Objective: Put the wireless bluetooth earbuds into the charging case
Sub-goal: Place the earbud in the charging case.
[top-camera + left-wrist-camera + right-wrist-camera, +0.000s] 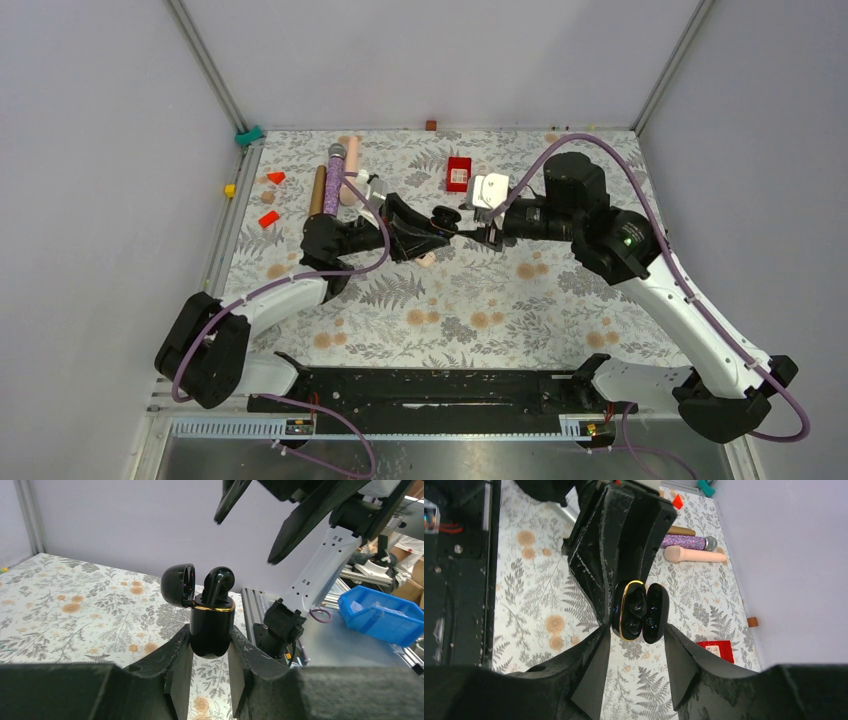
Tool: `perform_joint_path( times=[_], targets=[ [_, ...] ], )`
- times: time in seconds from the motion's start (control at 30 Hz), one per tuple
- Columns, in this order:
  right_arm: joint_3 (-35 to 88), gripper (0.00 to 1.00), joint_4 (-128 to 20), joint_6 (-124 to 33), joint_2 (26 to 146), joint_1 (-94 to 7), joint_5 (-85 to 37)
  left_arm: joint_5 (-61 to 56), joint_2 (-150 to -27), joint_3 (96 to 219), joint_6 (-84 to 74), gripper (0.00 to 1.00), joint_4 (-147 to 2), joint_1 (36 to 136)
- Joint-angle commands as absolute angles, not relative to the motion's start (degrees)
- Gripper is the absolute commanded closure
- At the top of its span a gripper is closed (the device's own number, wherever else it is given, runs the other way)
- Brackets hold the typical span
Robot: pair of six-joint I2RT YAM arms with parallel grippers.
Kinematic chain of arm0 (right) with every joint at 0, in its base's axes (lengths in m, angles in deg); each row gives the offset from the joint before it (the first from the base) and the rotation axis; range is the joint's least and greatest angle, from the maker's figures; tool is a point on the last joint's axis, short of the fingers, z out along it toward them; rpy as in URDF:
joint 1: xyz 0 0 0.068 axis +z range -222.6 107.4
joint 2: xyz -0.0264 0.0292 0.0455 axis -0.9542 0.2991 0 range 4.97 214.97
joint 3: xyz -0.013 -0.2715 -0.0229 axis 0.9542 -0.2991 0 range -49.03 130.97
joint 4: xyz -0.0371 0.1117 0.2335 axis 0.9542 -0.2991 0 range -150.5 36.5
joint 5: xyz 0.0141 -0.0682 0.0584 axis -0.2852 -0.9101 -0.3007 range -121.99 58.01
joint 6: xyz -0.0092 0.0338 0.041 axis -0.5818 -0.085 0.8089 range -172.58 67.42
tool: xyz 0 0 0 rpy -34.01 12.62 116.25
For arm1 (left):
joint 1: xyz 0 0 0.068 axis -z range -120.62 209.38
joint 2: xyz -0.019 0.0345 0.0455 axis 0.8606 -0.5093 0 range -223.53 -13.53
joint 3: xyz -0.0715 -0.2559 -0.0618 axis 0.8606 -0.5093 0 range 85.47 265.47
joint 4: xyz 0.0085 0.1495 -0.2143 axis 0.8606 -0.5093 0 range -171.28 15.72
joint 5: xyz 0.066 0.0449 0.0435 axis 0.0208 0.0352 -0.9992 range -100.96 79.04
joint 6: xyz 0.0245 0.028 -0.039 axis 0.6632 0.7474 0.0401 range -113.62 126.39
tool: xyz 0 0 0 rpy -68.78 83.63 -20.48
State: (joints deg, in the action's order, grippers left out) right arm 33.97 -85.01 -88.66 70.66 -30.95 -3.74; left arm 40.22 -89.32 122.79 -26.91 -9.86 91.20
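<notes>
My left gripper (440,232) is shut on the black charging case (212,627) and holds it upright above the table. The case's lid (177,584) is open. A black earbud (218,582) stands in the case and sticks up out of it, not fully seated. My right gripper (636,645) is open and empty just above the case (629,611), its fingers (280,525) spread over it. In the top view the right gripper (472,232) faces the case (446,217). A small whitish thing (426,259), perhaps an earbud, lies on the table under the left gripper.
A red box (459,173) lies behind the grippers. A purple microphone (333,180), a pink cylinder (351,170), a brown cylinder (317,190) and red blocks (268,219) lie at the back left.
</notes>
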Motion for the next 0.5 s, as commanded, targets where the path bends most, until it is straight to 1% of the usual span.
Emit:
perform_joint_path(
  times=[0.0,0.27,0.47],
  targets=[
    [32.41,0.49,-88.88,-100.92,69.43,-30.51,-0.08,43.4,-88.32,122.92,-27.07,1.0,-5.42,92.49],
    [32.38,0.5,-91.74,-104.26,69.63,-30.57,1.69,45.96,-88.61,123.09,-27.11,1.0,-5.4,93.81],
    [32.64,0.53,-93.29,-104.76,69.03,-30.56,4.29,46.63,-88.86,123.26,-27.0,0.99,-5.63,94.19]
  ],
)
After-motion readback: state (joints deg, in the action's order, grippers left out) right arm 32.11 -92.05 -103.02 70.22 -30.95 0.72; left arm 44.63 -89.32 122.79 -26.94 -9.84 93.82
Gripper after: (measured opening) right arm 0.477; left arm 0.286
